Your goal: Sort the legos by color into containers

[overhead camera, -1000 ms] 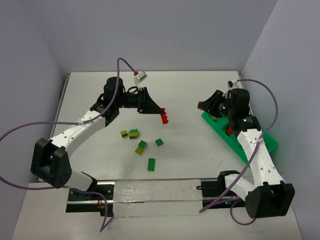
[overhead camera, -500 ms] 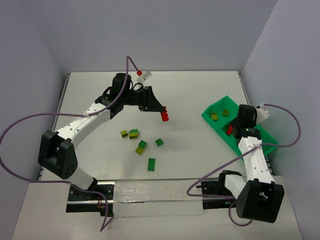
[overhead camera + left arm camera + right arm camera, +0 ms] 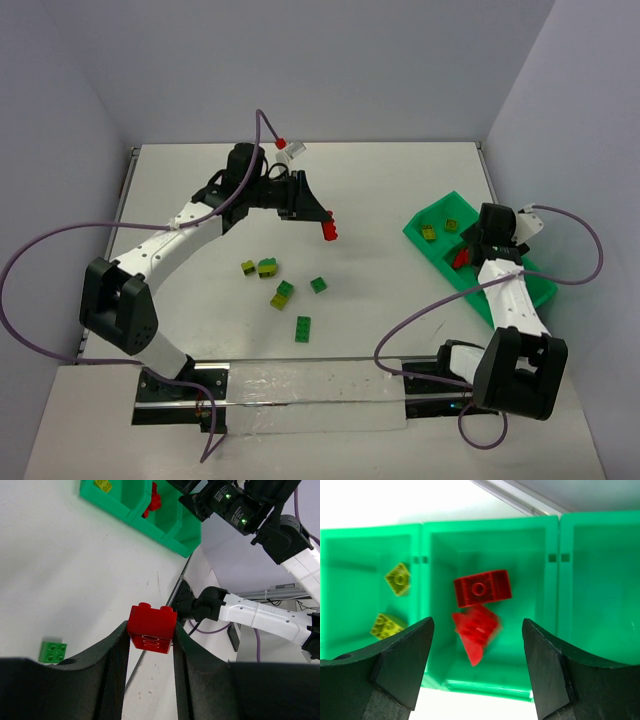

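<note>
The right arm has swung round from the left side of the tray to hang above it, and the right fingers have sprung apart from a tight pinch to a wide gap with nothing between them. Below that gap, a dropped red brick shows blurred in the tray's middle compartment. It seems to be falling or just landing, close beside a second red brick that lies sharp and still there. Two yellow-green bricks sit in the compartment to the left in that view. So the red release looks done, and in the right colour's place.

The left arm has only shifted its elbow. The left fingers are clamped on the sides of a held red brick, with its studs pointing away from the wrist. It is held over the middle of the surface, well apart from the tray.

Five loose bricks are on the surface near the left arm, green and yellow-green, two of them stacked in two colours.

By my reading, the right arm is now free to fetch another brick. The held red brick has yet to cross to the tray, perhaps by a handover, and the stacked pairs will need pulling apart before sorting.
</note>
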Motion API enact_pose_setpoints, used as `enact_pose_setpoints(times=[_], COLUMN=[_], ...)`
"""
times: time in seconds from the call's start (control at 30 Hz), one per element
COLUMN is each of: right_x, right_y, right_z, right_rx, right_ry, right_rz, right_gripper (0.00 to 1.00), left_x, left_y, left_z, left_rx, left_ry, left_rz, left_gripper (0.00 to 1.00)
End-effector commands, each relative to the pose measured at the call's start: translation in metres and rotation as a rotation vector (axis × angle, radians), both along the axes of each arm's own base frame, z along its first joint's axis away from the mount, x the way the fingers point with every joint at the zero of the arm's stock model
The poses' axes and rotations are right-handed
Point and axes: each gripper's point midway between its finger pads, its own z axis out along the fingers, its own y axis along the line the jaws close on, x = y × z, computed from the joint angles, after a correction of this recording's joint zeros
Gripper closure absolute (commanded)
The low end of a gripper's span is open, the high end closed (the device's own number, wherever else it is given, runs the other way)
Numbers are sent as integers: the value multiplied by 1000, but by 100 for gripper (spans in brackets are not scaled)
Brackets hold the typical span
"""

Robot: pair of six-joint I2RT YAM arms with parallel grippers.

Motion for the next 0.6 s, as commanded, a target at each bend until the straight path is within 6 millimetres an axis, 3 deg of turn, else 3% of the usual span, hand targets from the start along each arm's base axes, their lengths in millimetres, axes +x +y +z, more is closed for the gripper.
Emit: enact_pose_setpoints(times=[0.0,0.13,0.27,0.37,0.43,0.57], right_x=[17,12,19,27,23,-13], right_y=[2,10,56,139,182,277], right_z=[62,79,100,121,127,140], right_rx=[-41,-46,25,74,67,49], right_ry=[-176,-213,-340,-455,-471,-546], right_rz=[34,69,285,707,901,1371], right_gripper=[23,24,26,26,26,28], left_x=[4,6,8,11,12,10], left_y=[-2,-2,-2,-1,-1,1], left_z=[23,27,28,26,25,25], left_rx=[-17,-18,-13,5,10,12], left_ry=[-71,-72,-74,-69,-66,-56], left_rz=[5,18,28,41,46,55], left_gripper=[100,100,100,100,100,100])
